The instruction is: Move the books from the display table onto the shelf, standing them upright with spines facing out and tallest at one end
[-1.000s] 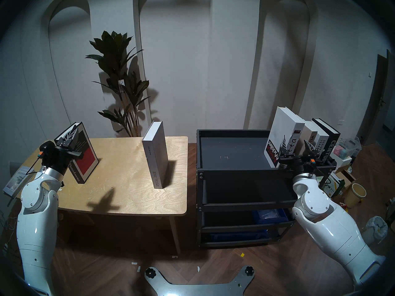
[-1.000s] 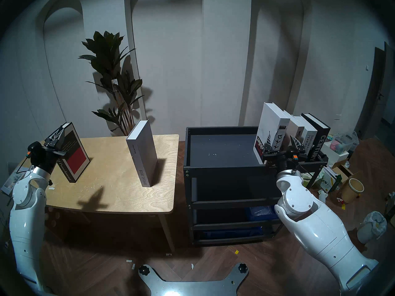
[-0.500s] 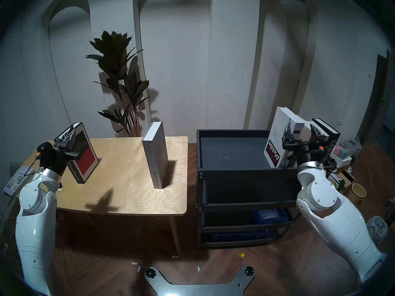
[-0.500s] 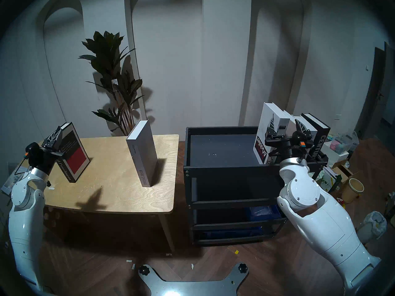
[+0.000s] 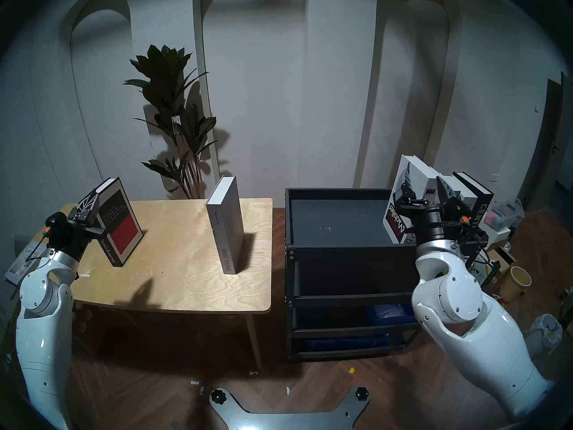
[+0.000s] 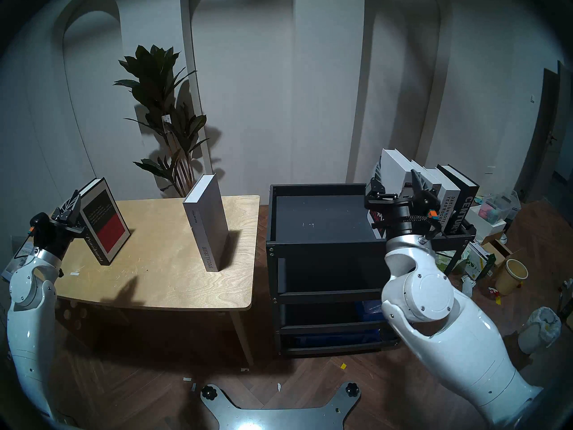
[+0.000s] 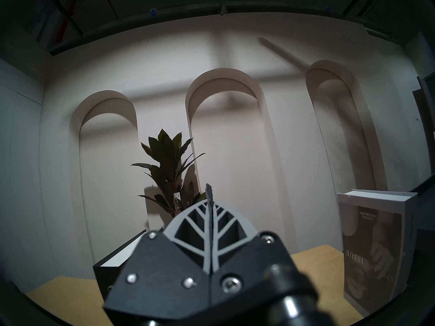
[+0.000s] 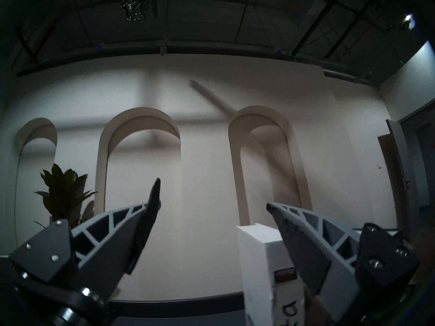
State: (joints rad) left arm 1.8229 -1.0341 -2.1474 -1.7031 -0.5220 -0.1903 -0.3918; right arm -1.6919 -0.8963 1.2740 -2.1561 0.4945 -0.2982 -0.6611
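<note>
Arched white walls (image 5: 279,109) back plywood table (image 5: 173,283) and black rack (image 5: 338,243).

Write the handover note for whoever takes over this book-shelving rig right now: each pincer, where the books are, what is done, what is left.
Left pincer: shut, empty, beside the leaning Crime and Punishment book.
Right pincer: open, empty, in front of the white Arietta book.
Done: four books upright at the right end of the black rack.
Left: Crime and Punishment and Special Issue, both on the plywood table.
</note>
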